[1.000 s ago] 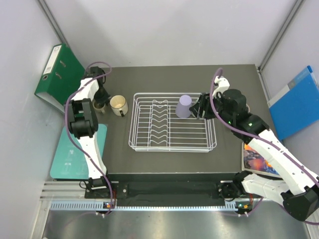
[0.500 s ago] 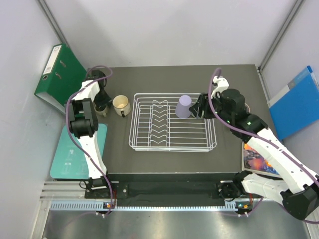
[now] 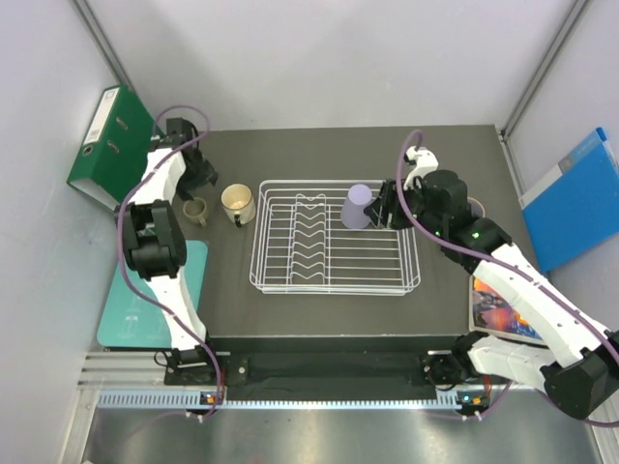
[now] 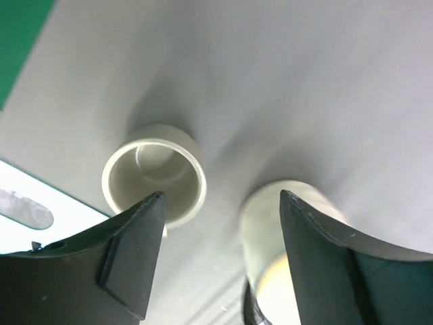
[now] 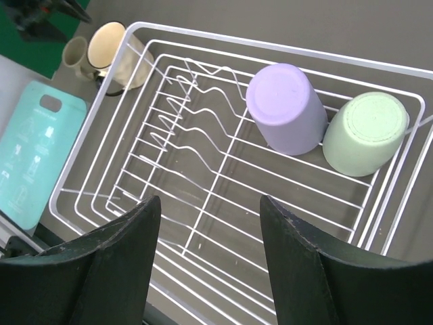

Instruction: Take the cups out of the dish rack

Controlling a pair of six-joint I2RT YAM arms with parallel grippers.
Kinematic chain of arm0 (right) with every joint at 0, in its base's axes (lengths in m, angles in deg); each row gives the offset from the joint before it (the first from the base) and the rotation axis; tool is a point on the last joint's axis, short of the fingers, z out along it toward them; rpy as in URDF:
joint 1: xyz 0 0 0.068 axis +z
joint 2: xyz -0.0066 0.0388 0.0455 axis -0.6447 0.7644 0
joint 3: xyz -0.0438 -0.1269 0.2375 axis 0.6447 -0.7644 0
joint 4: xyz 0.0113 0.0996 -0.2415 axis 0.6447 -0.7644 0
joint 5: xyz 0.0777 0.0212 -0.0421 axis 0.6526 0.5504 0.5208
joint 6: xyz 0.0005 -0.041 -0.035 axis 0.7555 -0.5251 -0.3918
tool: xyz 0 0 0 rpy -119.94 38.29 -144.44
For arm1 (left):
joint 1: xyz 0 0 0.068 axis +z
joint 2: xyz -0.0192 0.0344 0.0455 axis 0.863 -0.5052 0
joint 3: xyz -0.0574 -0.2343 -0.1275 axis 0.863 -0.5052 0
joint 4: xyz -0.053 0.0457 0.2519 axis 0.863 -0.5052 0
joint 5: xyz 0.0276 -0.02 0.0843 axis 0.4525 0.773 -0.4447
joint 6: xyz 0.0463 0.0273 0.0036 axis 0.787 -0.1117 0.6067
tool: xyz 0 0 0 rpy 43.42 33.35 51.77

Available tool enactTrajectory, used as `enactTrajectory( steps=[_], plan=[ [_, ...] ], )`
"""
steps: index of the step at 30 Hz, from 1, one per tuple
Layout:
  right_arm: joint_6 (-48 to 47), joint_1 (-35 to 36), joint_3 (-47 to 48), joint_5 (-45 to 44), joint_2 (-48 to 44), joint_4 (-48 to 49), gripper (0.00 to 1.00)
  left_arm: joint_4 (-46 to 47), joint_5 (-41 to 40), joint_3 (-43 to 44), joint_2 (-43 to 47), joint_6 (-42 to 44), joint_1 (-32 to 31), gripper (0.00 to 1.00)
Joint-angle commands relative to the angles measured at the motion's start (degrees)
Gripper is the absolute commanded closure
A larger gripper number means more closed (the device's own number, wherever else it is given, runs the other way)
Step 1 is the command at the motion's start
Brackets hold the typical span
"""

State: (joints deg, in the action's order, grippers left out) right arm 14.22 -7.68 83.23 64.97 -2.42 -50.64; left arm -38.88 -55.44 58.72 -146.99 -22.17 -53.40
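Top external view shows the rack [image 3: 319, 242] mid-table, with a lavender cup [image 3: 356, 206] standing upside down near its far right corner. The right wrist view adds a mint cup [image 5: 363, 133], also upside down, just beside the lavender one and closer to that corner. The right gripper [image 3: 386, 207] hovers at the rack's right end next to these cups, jaws wide with nothing between them. Two mugs stand upright on the table [image 3: 319, 150] left of the rack. A cream mug [image 3: 234, 202] is just beside the rack's far left corner, and a small olive mug [image 3: 195, 209] stands next to it toward the table's left edge. The left gripper [image 3: 201, 176] hangs near the table's far left corner, just beyond the olive mug, jaws parted wide and empty. In the left wrist view that mug sits on the table below its fingers [image 4: 128, 264].
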Motion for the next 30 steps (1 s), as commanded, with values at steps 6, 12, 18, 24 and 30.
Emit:
enactTrajectory(
  steps=[6, 12, 18, 24, 30],
  plan=[
    [-2.0, 1.4, 1.0, -13.3, 4.3, 1.5, 0.39, 9.2, 6.0, -1.1, 16.7, -3.3, -4.0, 0.25],
    [-6.5, 3.4, 7.7, -18.5, 12.8, -1.8, 0.32, 13.7, 2.9, -9.0, 26.6, -2.7, -14.3, 0.23],
    [-8.0, 4.9, 12.7, -23.0, 19.1, -0.1, 0.23, 16.2, -0.1, -18.2, 35.6, -3.7, -24.9, 0.20],
    [-10.0, 5.0, 17.1, -23.2, 25.0, 0.0, 0.21, 16.0, -4.5, -24.8, 41.0, -3.5, -29.6, 0.12],
    [-10.2, 5.5, 18.7, -22.2, 29.7, 1.5, 0.20, 17.1, -3.7, -30.5, 45.8, -3.7, -30.9, 0.08]
  ],
)
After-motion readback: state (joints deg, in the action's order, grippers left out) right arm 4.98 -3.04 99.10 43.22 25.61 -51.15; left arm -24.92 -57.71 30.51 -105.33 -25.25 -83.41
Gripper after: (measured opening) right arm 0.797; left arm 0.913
